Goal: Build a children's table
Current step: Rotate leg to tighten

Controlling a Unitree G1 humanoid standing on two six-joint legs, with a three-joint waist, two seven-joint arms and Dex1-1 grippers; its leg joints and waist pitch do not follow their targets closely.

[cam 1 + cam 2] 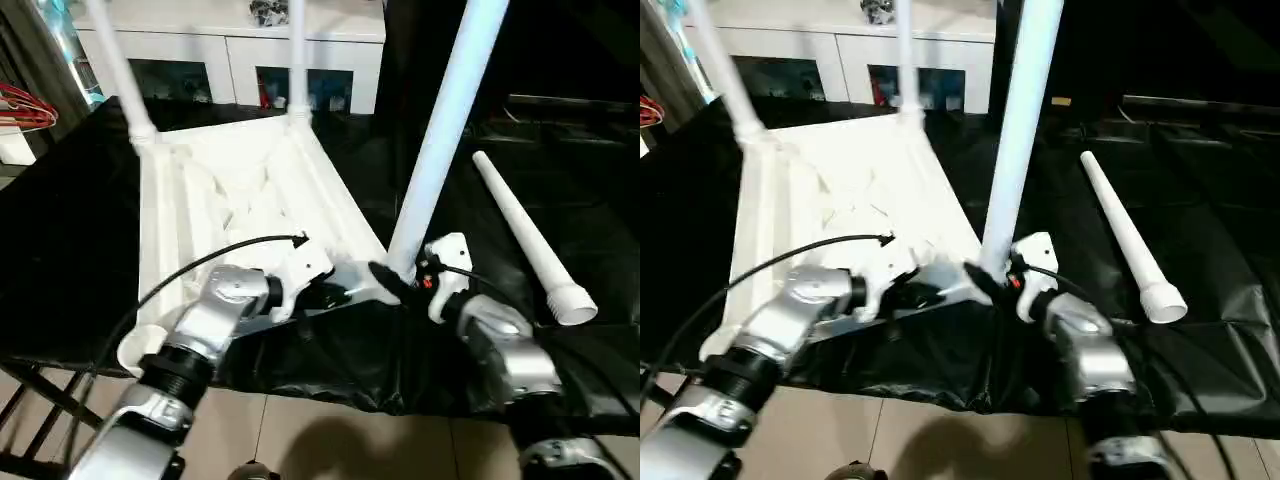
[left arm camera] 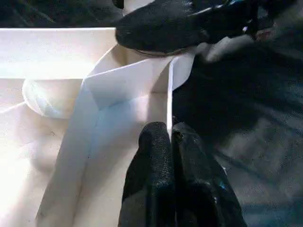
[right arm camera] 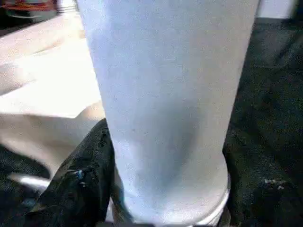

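While the tabletop (image 1: 250,200) lies upside down on black sheeting (image 1: 80,260), both grippers work its near right corner. Left gripper (image 2: 169,137) is pinched tight on the thin near rim of the tabletop, one finger each side of the wall, just beside the corner socket. Right gripper (image 1: 392,280) is clamped around the base of a leg (image 1: 445,120), a black finger (image 3: 83,184) on either side of the tube; the leg's bottom end sits at the corner socket and the leg rises up and tilts slightly right. Whether it is fully seated, cannot tell.

Right of that, a loose leg (image 1: 525,240) lies flat on the sheeting, flared end toward the robot, well apart from the tabletop.

Farther back, two legs (image 1: 120,70) stand in the far corner sockets. Behind them is a white cabinet (image 1: 230,50) with glass doors.
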